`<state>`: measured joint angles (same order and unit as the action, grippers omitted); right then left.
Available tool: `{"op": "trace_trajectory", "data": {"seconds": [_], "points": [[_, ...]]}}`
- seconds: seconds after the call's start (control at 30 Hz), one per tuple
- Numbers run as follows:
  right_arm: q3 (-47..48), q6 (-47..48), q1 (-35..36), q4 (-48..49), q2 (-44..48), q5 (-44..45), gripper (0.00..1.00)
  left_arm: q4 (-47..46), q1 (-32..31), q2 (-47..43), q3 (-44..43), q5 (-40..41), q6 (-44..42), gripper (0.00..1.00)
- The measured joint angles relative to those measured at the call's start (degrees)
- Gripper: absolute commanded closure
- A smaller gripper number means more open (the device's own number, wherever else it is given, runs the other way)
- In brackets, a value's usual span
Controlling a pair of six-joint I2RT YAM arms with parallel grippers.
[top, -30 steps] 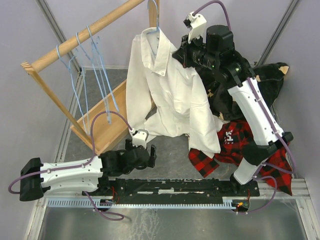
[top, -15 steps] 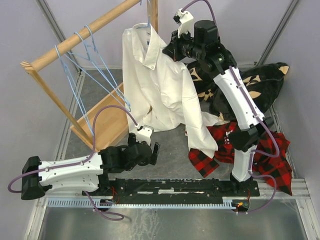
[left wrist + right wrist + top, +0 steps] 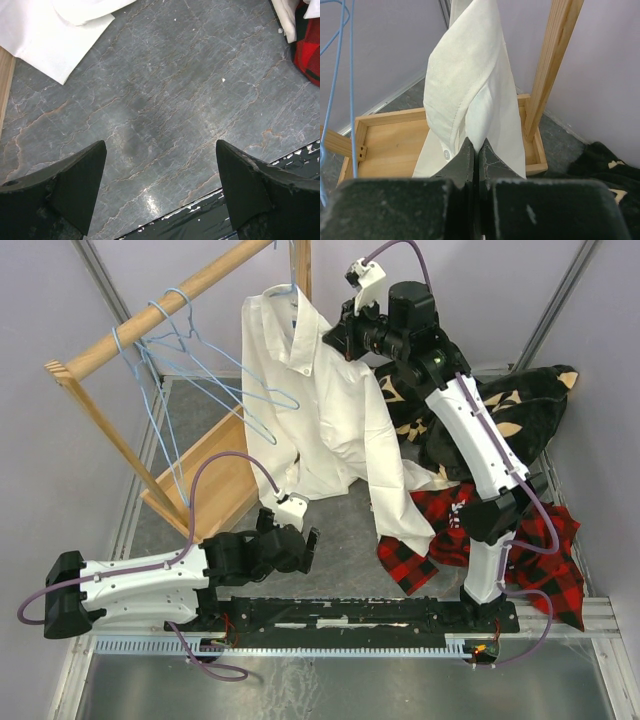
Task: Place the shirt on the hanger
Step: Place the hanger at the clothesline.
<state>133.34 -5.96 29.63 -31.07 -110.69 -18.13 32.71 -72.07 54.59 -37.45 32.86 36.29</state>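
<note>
Left fingers (image 3: pixel 305 550): spread wide and holding nothing, low over the bare grey tabletop (image 3: pixel 340 530), just short of the shirt's trailing hem.
Spare hangers (image 3: pixel 160 335): light-blue wire, hooked on the wooden rack rail (image 3: pixel 215 278); one tilts out toward the shirt.
Shirt (image 3: pixel 320 410): hangs from the far end of the rack, collar up, with its tail and one sleeve reaching down to the tabletop.
Hanger (image 3: pixel 294 280): only a blue hook shows above the collar; whether the wire sits inside both shoulders is hidden.
Right fingers (image 3: pixel 474 152): closed, pinching a fold of the shirt's front edge near the collar.
Step in hand: probably the last one, settling the shirt on its hanger.
Next move: calls for checking that both shoulders are seated before releasing; the free left arm could straighten the tail.
Beyond: red-and-black plaid garment (image 3: pixel 450 525), untouched.
</note>
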Motion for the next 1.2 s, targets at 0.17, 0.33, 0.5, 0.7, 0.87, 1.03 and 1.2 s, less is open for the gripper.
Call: {"op": "trace_trajectory", "data": {"seconds": [0.17,0.33,0.5,0.7,0.87,1.03,1.2], "points": [[0.09,0.59,0.00,0.33,0.94,0.13,1.00,-0.02,0.00,0.13,0.00,-0.48,0.00,0.06],[0.61,0.87,0.02,0.68,1.38,0.11,1.00,-0.02,0.00,0.90,0.00,-1.81,0.04,0.06],[1.99,0.72,0.11,0.48,1.42,0.13,1.00,-0.04,0.00,1.14,0.00,-2.93,0.07,0.07],[7.69,0.35,0.11,0.28,0.96,0.24,1.00,-0.04,0.00,1.11,0.02,-3.15,0.09,0.07],[12.00,0.02,0.11,0.79,-0.79,0.42,1.00,-0.07,0.00,1.11,0.13,-3.28,0.09,0.07],[12.90,0.02,0.11,0.81,-4.63,0.68,1.00,-0.07,0.00,1.11,0.33,-3.48,0.09,0.07],[13.25,0.02,0.11,0.59,-9.53,1.09,1.00,-0.07,0.00,1.07,0.35,-3.48,0.09,0.07]]}}
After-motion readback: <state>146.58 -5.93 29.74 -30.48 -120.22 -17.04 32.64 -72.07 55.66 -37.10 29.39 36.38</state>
